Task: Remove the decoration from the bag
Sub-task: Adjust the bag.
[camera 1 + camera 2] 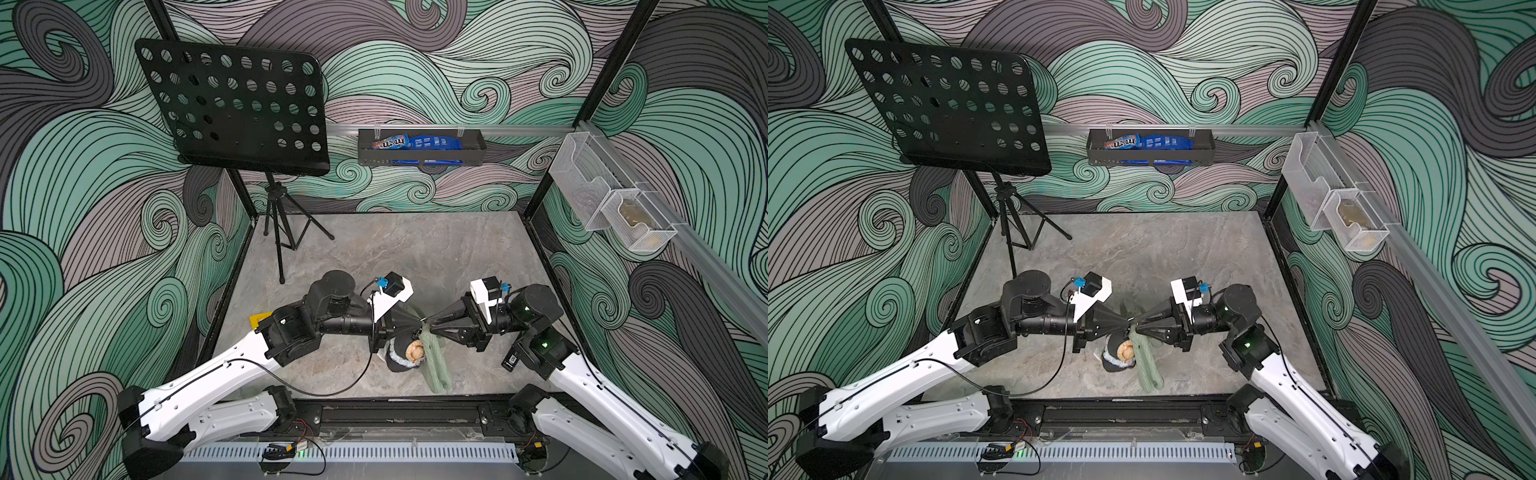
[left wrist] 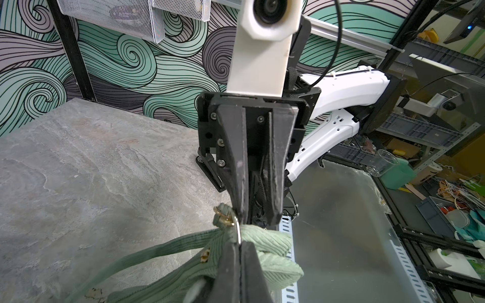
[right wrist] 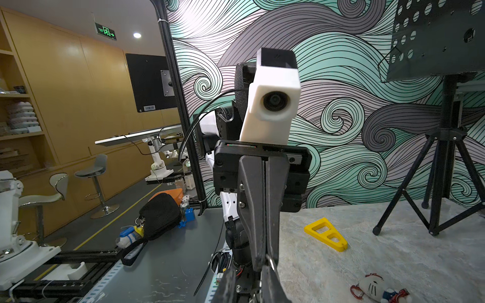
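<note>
Left wrist view: left gripper (image 2: 240, 245) clenched on ring (image 2: 238, 232), bag (image 2: 265, 249) bunched at its tips. Right gripper (image 2: 258, 219) slightly parted opposite, seemingly empty. In a top view, doll (image 1: 413, 351) hangs below. A sideways tug might slip the ring.

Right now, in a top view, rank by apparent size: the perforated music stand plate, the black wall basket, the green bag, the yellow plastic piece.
1. music stand plate
2. black wall basket
3. green bag, partly hidden
4. yellow plastic piece, mostly hidden by the left arm, so unsure
</note>
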Robot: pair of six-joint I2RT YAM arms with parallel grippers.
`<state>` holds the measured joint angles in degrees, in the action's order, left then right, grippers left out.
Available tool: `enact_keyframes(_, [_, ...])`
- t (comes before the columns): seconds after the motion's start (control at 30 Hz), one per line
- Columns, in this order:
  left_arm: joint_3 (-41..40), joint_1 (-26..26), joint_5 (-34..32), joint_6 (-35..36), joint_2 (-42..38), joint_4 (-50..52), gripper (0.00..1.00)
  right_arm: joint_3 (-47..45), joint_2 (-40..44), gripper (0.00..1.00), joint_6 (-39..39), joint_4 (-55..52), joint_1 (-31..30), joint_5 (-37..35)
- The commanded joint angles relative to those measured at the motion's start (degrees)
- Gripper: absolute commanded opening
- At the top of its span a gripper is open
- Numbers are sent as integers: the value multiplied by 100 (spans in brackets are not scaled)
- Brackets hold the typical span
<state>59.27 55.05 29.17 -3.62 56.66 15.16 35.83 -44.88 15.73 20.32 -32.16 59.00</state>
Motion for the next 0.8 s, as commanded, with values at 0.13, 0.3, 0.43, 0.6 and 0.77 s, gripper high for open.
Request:
enact_keyframes(0.13, [288, -11, 299, -51, -21, -342, 0, 221, 90, 29, -304, -401, -1, -705])
enact_keyframes(0.3, [240, -12, 254, -66, -53, -322, 0, 264, 321, 29, -438, -627, -1, -901])
enact_keyframes(0.43, [249, -12, 306, -150, -47, -376, 0, 402, 382, 29, -646, -980, -1, -1011])
enact_keyframes(0.6, [252, -12, 308, -195, 2, -434, 0, 346, 283, 29, -471, -679, -10, -461])
enact_keyframes(0.77, [270, -11, 353, -235, 27, -506, 0, 285, 186, 18, -465, -621, -12, -251])
